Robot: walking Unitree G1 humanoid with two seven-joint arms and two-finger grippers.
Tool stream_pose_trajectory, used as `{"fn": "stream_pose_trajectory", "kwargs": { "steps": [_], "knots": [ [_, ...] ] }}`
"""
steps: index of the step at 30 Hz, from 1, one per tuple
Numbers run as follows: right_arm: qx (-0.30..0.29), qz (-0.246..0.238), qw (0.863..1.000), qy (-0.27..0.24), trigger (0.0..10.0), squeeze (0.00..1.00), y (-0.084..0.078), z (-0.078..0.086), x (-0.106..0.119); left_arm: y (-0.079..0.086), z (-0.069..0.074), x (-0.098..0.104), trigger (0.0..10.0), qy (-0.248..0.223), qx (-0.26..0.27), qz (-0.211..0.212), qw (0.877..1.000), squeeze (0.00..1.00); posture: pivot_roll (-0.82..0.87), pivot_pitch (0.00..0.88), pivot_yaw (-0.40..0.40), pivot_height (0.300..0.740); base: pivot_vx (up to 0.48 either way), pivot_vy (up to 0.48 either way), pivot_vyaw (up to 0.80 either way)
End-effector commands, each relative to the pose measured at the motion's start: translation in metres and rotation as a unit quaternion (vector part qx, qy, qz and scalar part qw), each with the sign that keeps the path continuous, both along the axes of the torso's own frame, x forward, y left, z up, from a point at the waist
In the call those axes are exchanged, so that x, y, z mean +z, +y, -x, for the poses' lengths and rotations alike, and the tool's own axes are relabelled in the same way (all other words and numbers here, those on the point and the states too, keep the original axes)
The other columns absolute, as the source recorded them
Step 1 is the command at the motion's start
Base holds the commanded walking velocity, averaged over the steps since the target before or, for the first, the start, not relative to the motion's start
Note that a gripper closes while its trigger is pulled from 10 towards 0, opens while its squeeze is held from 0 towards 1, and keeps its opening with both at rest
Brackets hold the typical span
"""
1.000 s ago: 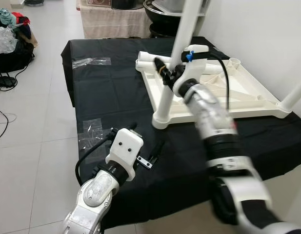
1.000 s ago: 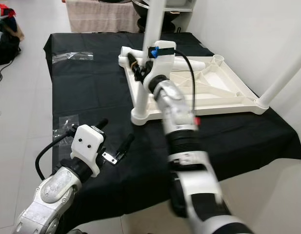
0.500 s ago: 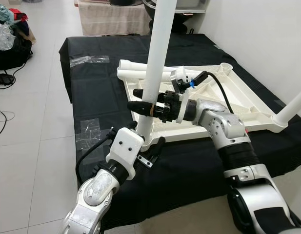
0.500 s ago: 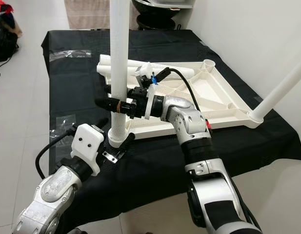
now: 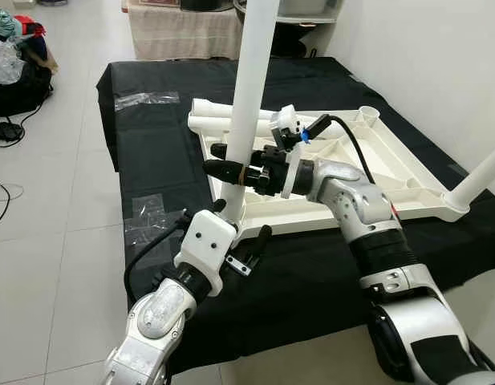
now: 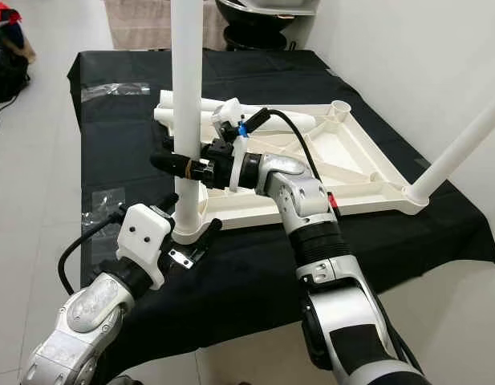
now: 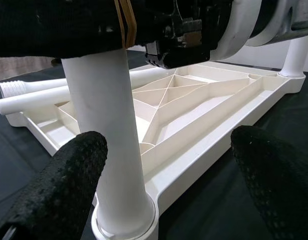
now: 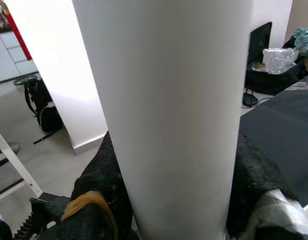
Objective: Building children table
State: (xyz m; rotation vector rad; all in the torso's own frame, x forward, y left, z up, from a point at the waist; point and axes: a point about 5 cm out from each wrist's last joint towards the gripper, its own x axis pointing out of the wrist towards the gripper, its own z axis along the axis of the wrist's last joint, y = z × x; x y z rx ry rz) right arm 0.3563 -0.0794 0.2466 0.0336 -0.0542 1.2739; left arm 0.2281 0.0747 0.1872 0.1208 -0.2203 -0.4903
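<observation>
Now right pincer (image 5: 228, 170) clamps upright table leg (image 5: 249, 88); left pincer (image 5: 243, 228) open beside it.

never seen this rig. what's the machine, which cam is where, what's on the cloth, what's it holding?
It is a humanoid robot with two silver arms ending in black two-finger grippers. Two pictures come from its head, looking down; two from its wrists. On the black cloth lies an upside-down white tabletop with two loose legs resting on it. The right gripper is shut on an upright leg standing in the near corner socket. The left gripper waits open beside that leg's base.
</observation>
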Motion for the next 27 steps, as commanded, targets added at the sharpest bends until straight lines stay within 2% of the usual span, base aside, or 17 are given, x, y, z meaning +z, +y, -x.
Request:
{"fn": "stream_pose_trajectory", "kwargs": {
  "steps": [1, 3, 4, 5, 6, 7, 8, 11, 13, 18, 19, 20, 22, 23, 24, 26, 27],
  "knots": [
    [-0.14, 0.019, 0.989, 0.039, 0.0, 0.0, -0.009, -0.021, -0.01, -0.001, 0.001, -0.002, 10.0, 0.004, 0.0, 0.002, 1.0, 0.0, 0.08, 0.098, -0.132, 0.74, 0.0, 0.0, 0.0],
    [-0.14, 0.019, 0.989, 0.039, 0.0, 0.0, -0.009, -0.021, -0.01, -0.001, 0.001, -0.002, 10.0, 0.004, 0.0, 0.002, 1.0, 0.0, 0.08, 0.098, -0.132, 0.74, 0.0, 0.0, 0.0],
    [-0.35, 0.059, 0.932, 0.069, 0.0, 0.0, -0.03, -0.044, -0.019, 0.0, 0.001, -0.002, 10.0, 0.004, 0.0, 0.002, 1.0, 0.0, 0.08, 0.098, -0.131, 0.74, 0.0, 0.0, 0.0],
    [-0.409, 0.065, 0.907, 0.078, 0.0, 0.0, -0.038, -0.048, -0.022, 0.0, 0.001, -0.002, 10.0, 0.004, 0.0, 0.002, 1.0, 0.0, 0.08, 0.098, -0.131, 0.74, 0.0, 0.0, 0.0],
    [-0.409, 0.065, 0.907, 0.078, 0.0, 0.0, -0.038, -0.048, -0.022, 0.0, 0.001, -0.002, 10.0, 0.004, 0.0, 0.002, 1.0, 0.0, 0.08, 0.098, -0.131, 0.74, 0.0, 0.0, 0.0],
    [-0.461, 0.062, 0.881, 0.087, 0.0, 0.0, -0.046, -0.05, -0.023, -0.001, 0.001, -0.002, 10.0, 0.004, -0.001, 0.002, 1.0, 0.0, 0.07, 0.099, -0.128, 0.74, 0.0, 0.0, 0.0],
    [-0.489, 0.06, 0.866, 0.088, 0.0, 0.0, -0.05, -0.05, -0.024, -0.001, 0.0, -0.002, 10.0, 0.004, -0.001, 0.002, 1.0, 0.0, 0.07, 0.099, -0.128, 0.74, 0.0, 0.0, 0.0],
    [-0.507, 0.056, 0.855, 0.093, 0.0, 0.0, -0.052, -0.05, -0.024, -0.001, 0.0, -0.002, 10.0, 0.004, -0.002, 0.002, 1.0, 0.0, 0.07, 0.099, -0.128, 0.74, 0.0, 0.0, 0.0],
    [-0.54, 0.052, 0.835, 0.093, 0.0, 0.0, -0.05, -0.048, -0.025, -0.002, 0.0, -0.002, 10.0, 0.003, -0.002, 0.002, 1.0, 0.0, 0.07, 0.098, -0.128, 0.74, 0.0, 0.0, 0.0],
    [-0.554, 0.05, 0.826, 0.093, 0.0, 0.0, -0.039, -0.045, -0.026, -0.001, 0.0, -0.002, 10.0, 0.003, -0.001, 0.002, 1.0, 0.0, 0.07, 0.098, -0.13, 0.74, 0.0, 0.0, 0.0],
    [-0.57, 0.049, 0.815, 0.095, 0.0, 0.0, -0.035, -0.045, -0.028, -0.001, 0.0, -0.002, 10.0, 0.003, 0.0, 0.002, 1.0, 0.0, 0.08, 0.099, -0.13, 0.74, 0.0, 0.0, 0.0],
    [-0.57, 0.049, 0.815, 0.095, 0.0, 0.0, -0.035, -0.045, -0.028, -0.001, 0.0, -0.002, 10.0, 0.003, 0.0, 0.002, 1.0, 0.0, 0.08, 0.099, -0.13, 0.74, 0.0, 0.0, 0.0],
    [-0.585, 0.046, 0.803, 0.102, 0.0, 0.0, -0.029, -0.043, -0.03, -0.001, 0.0, -0.002, 10.0, 0.003, 0.001, 0.002, 1.0, 0.0, 0.07, 0.098, -0.132, 0.74, 0.0, 0.0, 0.0],
    [-0.622, 0.046, 0.776, 0.099, 0.0, 0.0, -0.031, -0.041, -0.031, -0.001, 0.0, -0.002, 10.0, 0.003, 0.001, 0.002, 1.0, 0.0, 0.07, 0.098, -0.132, 0.74, 0.0, 0.0, 0.0],
    [-0.622, 0.046, 0.776, 0.099, 0.0, 0.0, -0.031, -0.041, -0.031, -0.001, 0.0, -0.002, 10.0, 0.003, 0.001, 0.002, 1.0, 0.0, 0.07, 0.098, -0.132, 0.74, 0.0, 0.0, 0.0],
    [-0.648, 0.045, 0.753, 0.106, 0.0, 0.0, -0.036, -0.039, -0.034, -0.001, 0.0, -0.002, 10.0, 0.003, 0.001, 0.003, 1.0, 0.0, 0.07, 0.093, -0.133, 0.74, 0.0, 0.0, 0.0],
    [-0.648, 0.045, 0.753, 0.106, 0.0, 0.0, -0.036, -0.039, -0.034, -0.001, 0.0, -0.002, 10.0, 0.003, 0.001, 0.003, 1.0, 0.0, 0.07, 0.093, -0.133, 0.74, 0.0, 0.0, 0.0]
  ]
}}
